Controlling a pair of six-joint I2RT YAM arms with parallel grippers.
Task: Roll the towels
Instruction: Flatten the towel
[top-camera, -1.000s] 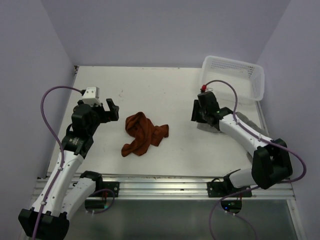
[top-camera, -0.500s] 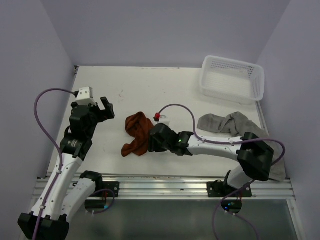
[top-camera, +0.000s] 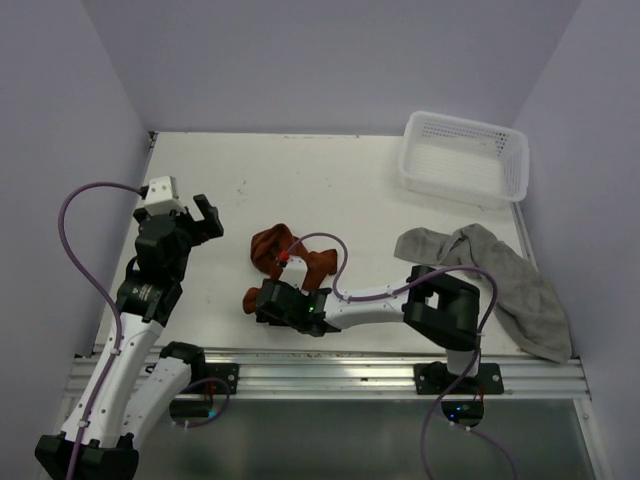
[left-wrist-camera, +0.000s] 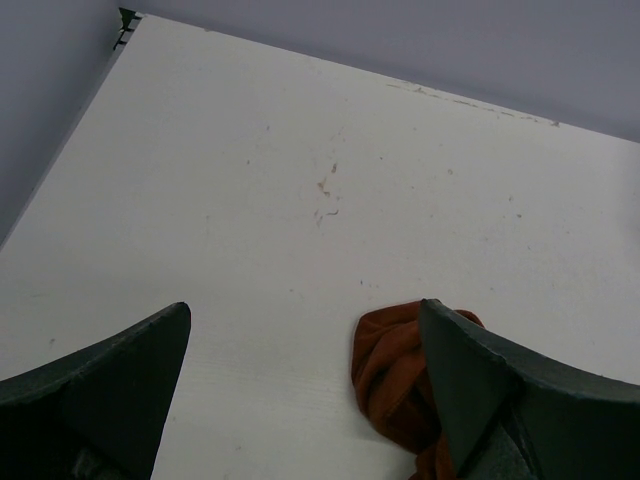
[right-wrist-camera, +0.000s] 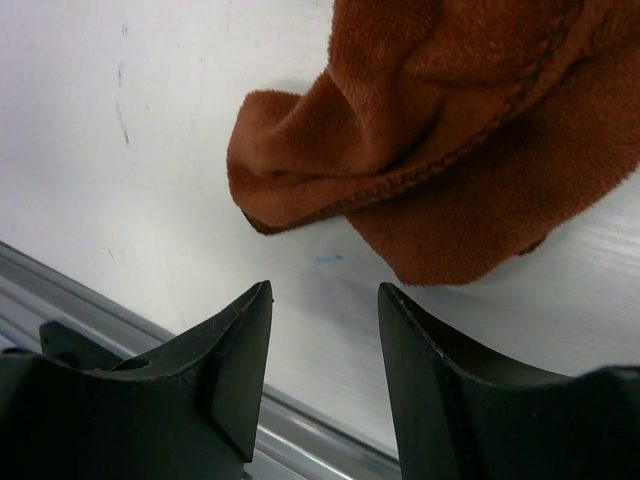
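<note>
Left arm (top-camera: 125, 340), right arm (top-camera: 375, 297): white links, black joints, purple cables; dark wedge-shaped tool fingers (right-wrist-camera: 440, 380).

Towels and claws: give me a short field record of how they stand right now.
rust-brown towel: crumpled, unrolled, centre of the table
grey towel: loose heap, unrolled, right side
left claw: open, empty, above the table left of the rust-brown towel
right claw: open, empty, low at the rust-brown towel's near edge
basket: far right corner

The rust-brown towel (right-wrist-camera: 470, 120) before me was soft, nubby cloth with a stitched hem; the worktop (right-wrist-camera: 130, 150) was smooth, matt white, lightly scuffed.
</note>
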